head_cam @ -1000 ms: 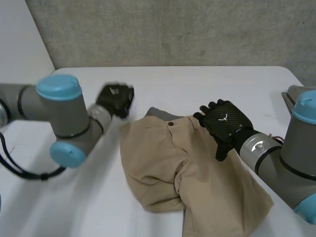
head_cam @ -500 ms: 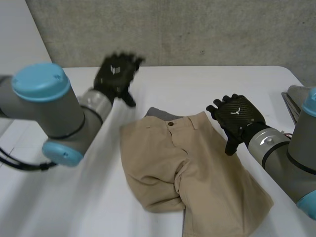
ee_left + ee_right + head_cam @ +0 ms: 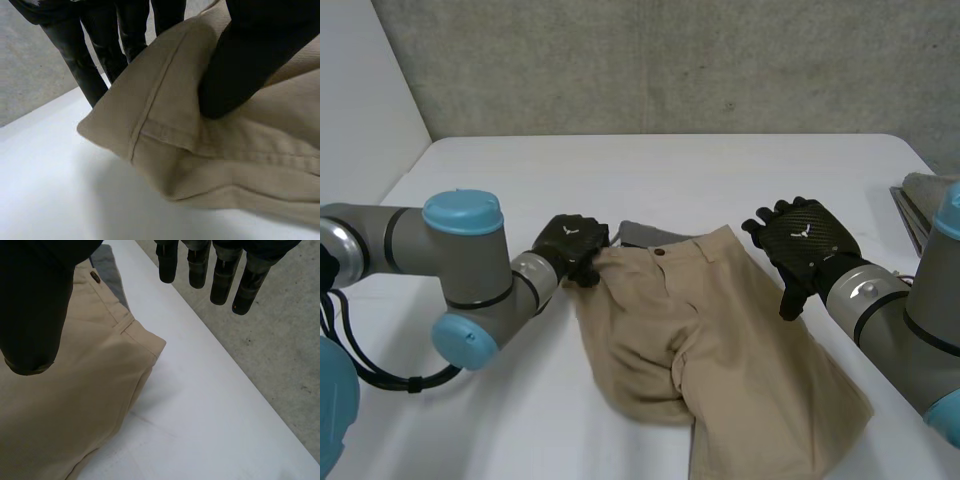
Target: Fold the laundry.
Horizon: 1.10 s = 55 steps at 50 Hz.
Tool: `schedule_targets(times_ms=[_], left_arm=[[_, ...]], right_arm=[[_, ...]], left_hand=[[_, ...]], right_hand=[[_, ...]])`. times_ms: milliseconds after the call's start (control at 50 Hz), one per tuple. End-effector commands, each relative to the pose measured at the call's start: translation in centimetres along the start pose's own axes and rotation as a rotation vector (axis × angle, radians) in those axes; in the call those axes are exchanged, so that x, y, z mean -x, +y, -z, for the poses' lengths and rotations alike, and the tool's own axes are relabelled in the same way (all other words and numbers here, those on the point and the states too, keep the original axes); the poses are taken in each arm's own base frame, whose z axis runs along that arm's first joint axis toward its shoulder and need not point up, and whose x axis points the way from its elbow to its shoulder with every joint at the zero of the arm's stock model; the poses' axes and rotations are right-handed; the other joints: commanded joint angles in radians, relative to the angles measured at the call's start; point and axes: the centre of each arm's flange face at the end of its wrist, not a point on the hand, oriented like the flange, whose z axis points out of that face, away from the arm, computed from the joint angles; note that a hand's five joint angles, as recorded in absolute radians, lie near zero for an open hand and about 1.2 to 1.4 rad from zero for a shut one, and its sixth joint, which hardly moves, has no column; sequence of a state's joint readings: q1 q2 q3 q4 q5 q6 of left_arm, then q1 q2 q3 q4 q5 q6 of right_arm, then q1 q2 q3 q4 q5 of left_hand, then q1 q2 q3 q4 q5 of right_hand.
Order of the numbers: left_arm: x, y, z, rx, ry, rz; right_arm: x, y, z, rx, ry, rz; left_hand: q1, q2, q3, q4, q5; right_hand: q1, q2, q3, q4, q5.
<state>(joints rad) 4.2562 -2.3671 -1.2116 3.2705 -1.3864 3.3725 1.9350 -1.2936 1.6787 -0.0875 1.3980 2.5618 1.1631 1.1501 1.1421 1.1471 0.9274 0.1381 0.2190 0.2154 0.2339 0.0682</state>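
Shorts: khaki shorts lie on the white counter, right of the middle. The two legs reach toward the near edge, the left leg rumpled and doubled under itself, the right leg lying flatter.
Left arm: the left arm comes in from the near left, low over the counter.
Right arm: the right arm comes in from the near right, staying to the right of the shorts.
Left hand: the left hand is clamped on the left corner of the waistband. In the left wrist view, its thumb presses the folded cloth against the fingers behind, and the corner is raised off the counter.
Right hand: the right hand has its fingers straight and spread and grips nothing. It is just beside the right corner of the waistband, clear of the cloth.
Waistband: the waistband is at the far end of the shorts, between the hands. It has a dark button, and grey lining shows behind it.
Wall: a grey concrete wall rises beyond the far edge of the counter.
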Motion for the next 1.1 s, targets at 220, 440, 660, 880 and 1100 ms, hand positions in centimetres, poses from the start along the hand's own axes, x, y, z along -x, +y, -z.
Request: schedule_targets(times_ms=[220, 440, 660, 880, 1100], left_arm=[[5.7, -19.7, 4.8, -0.697, -0.330, -0.136], [-6.7, -18.8, 7.4, -0.730, 0.080, -0.178], [-18.2, -8.5, 11.4, -0.416, 0.453, -0.156], [-9.7, -9.5, 8.5, -0.351, 0.198, -0.113], [-3.0, -8.5, 9.6, -0.275, 0.036, -0.075]], right_arm=[[-0.3, -0.2, -0.2, -0.009, 0.017, 0.003], [-3.3, 0.6, -0.6, 0.030, 0.128, -0.038], [-7.6, 1.1, -0.8, 0.044, 0.252, -0.071], [-7.8, 0.6, -0.5, 0.033, 0.253, -0.054], [-6.9, -2.4, 3.2, -0.006, 0.192, 0.023]], left_hand=[[0.233, 0.246, 0.254, 0.249, 0.294], [0.233, 0.246, 0.254, 0.249, 0.294], [-0.953, -0.940, -0.932, -0.937, -0.891], [-0.989, -0.976, -0.968, -0.973, -0.927], [-0.989, -0.976, -0.968, -0.973, -0.927]], right_hand=[[0.036, -0.044, -0.041, -0.059, -0.068], [0.036, -0.044, -0.041, -0.059, -0.068], [0.036, -0.044, -0.041, -0.059, -0.068], [0.036, -0.044, -0.041, -0.059, -0.068], [0.036, -0.044, -0.041, -0.059, -0.068]])
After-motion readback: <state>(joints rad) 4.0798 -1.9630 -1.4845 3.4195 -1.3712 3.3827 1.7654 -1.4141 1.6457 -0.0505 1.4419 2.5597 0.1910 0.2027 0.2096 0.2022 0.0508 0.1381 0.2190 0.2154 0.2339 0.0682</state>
